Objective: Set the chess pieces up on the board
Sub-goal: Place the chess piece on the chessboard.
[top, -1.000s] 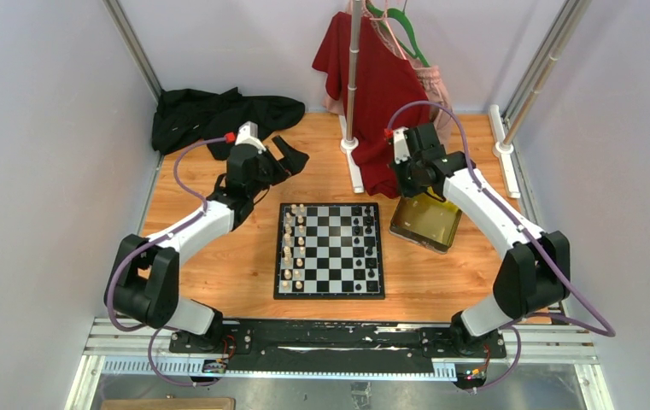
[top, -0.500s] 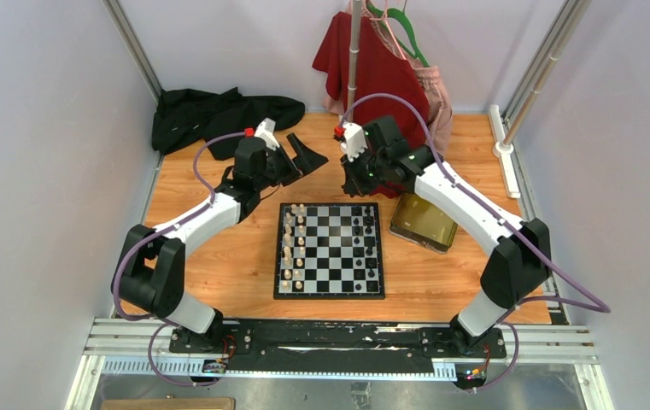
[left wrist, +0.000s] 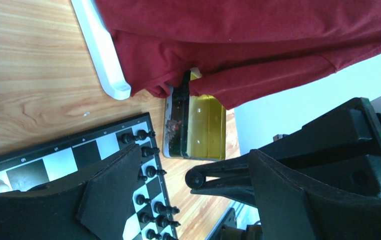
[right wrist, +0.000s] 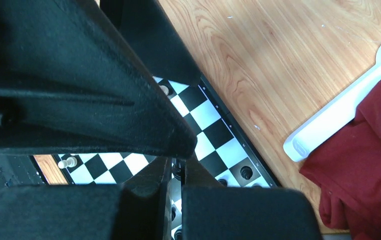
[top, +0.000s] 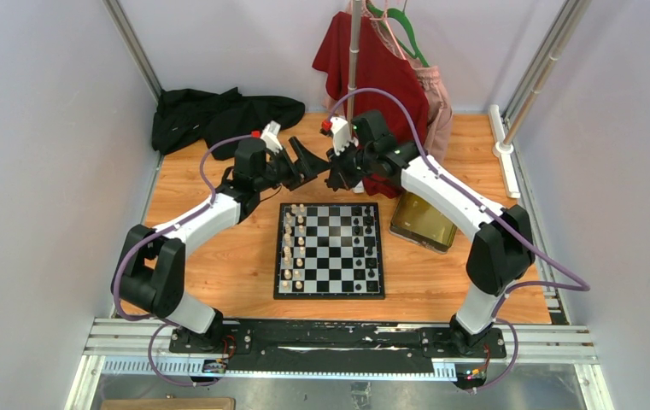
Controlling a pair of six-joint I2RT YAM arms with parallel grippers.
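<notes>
The board [top: 330, 248] lies mid-table, with cream-white pieces [top: 294, 248] in its left columns and black pieces [top: 364, 248] in its right columns. Both grippers meet in the air just beyond the board's far edge. My right gripper [top: 332, 174] is shut on a small black chess piece [right wrist: 177, 172], seen pinched between its fingers in the right wrist view [right wrist: 176, 167]. My left gripper [top: 310, 161] is open. In the left wrist view [left wrist: 196, 155] its fingers spread wide around the right gripper's fingertip [left wrist: 218, 175]. One left finger [right wrist: 103, 100] fills the top of the right wrist view.
A shiny yellow-gold tray [top: 424, 222] sits right of the board, beside a hanging red garment [top: 372, 77]. The white foot [top: 357, 175] of the clothes rack stands behind the board. A black cloth [top: 210, 115] lies at the back left.
My right arm swung left from above the tray to beyond the board's far edge. My left gripper moved right to meet it, and its open fingers now bracket the right fingertips.
</notes>
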